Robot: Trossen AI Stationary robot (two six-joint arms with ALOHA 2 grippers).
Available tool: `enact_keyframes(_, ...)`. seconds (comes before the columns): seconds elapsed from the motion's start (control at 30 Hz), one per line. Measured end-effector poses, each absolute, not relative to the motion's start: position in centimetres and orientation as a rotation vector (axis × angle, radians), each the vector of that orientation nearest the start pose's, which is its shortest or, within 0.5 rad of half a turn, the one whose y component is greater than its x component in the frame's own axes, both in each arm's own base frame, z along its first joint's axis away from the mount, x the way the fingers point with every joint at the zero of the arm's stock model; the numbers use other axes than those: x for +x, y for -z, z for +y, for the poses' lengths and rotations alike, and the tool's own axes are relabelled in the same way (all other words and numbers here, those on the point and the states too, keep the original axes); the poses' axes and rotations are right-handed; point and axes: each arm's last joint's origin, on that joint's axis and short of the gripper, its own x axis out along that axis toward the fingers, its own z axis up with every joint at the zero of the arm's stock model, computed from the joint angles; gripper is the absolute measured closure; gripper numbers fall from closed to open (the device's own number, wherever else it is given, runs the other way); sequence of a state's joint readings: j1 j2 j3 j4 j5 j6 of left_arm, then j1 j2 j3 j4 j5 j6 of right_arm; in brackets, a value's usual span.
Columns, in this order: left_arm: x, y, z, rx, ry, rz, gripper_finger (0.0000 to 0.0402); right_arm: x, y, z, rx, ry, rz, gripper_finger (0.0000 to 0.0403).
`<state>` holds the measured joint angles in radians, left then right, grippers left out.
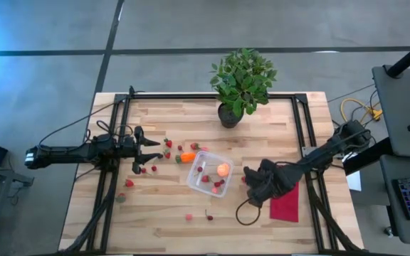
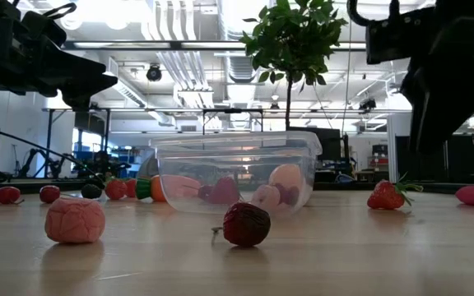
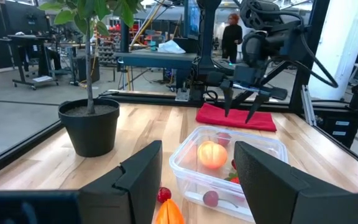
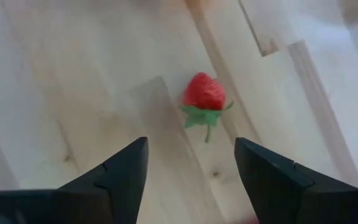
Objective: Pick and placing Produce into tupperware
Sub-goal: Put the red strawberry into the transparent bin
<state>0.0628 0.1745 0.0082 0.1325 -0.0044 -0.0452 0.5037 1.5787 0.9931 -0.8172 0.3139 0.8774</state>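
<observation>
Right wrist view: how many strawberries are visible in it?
1. The strawberry lies on the table just ahead of the open right gripper. Others may lie outside this view. The left gripper waits near the table's left side.

2 dark, nearly black robot arms with slim tubular links. The left gripper has 2 thin pointed black fingers. The right gripper looks bulkier, with a black cable looping from it. Up close, fingers are matte, angular wedges.
</observation>
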Motion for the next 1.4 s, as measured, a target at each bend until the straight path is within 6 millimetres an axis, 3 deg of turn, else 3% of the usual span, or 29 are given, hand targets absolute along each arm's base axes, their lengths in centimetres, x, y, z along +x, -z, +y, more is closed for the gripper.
enact_keyframes(0.23, 10.8, -16.5, 0.7, -0.046, -0.068, 0.033, 0.0214, 24.3, -18.0, 11.6, 0.239, 0.415, 1.276, 0.0179)
enact_keyframes(0.47, 10.8, -16.5, 0.7, -0.046, -0.068, 0.033, 0.0214, 23.8, -18.4, 11.3, 0.235, 0.414, 1.306, 0.0180)
enact_keyframes(0.8, 10.8, -16.5, 0.7, -0.046, -0.068, 0.032, 0.0214, 23.2, -22.6, 10.2, 0.016, 0.589, 1.235, 0.0180)
enact_keyframes(0.9, 10.8, -16.5, 0.7, -0.046, -0.068, 0.033, 0.0214, 23.5, -23.1, 10.1, -0.016, 0.573, 1.216, 0.0180)
enact_keyframes(1.13, 10.8, -16.5, 0.7, -0.046, -0.068, 0.034, 0.0214, 24.3, -21.3, 10.6, 0.151, 0.392, 1.265, 0.0180)
enact_keyframes(1.4, 10.8, -16.5, 0.7, -0.046, -0.068, 0.032, 0.0214, 23.8, -19.3, 10.2, 0.051, 0.358, 1.265, 0.0180)
